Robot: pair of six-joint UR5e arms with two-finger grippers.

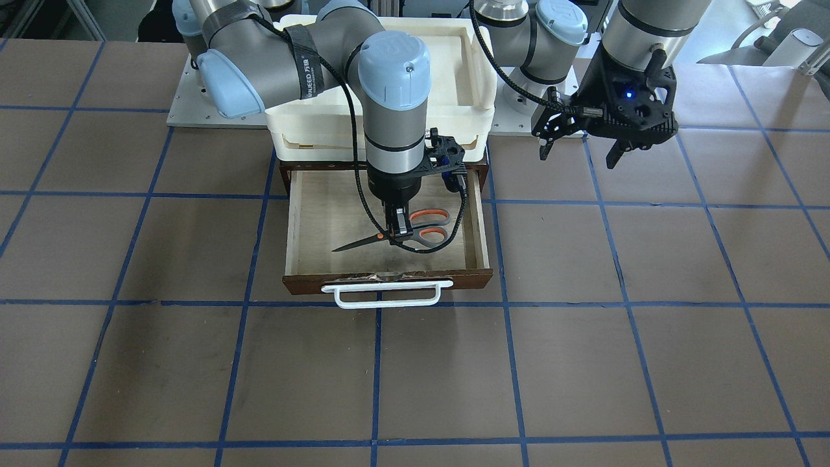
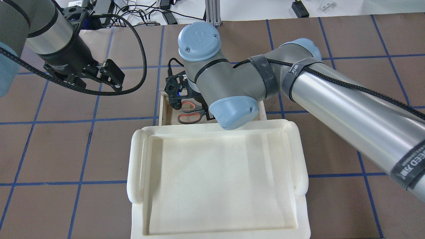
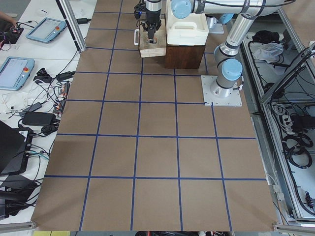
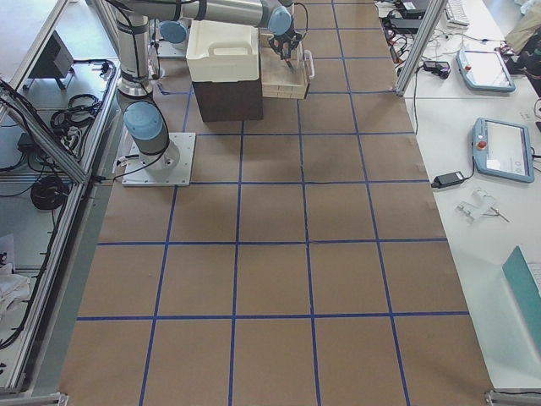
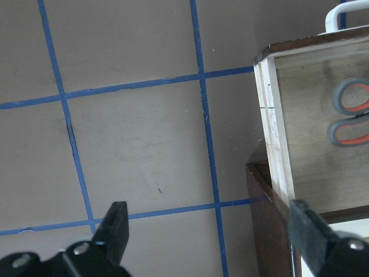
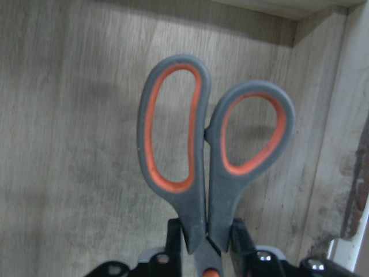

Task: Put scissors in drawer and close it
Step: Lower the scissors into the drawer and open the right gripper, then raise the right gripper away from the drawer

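right wrist-mounted: my right gripper [image 6: 206,242] clamps the scissors [image 6: 199,208] near the pivot
handling: i judge them light, stiff, slick
left gripper [image 1: 579,154]: apart

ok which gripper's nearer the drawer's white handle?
Right. The right gripper is inside the drawer, jaws shut on the scissors, just behind the handle. The left gripper hangs open above the table, off to the drawer's side.
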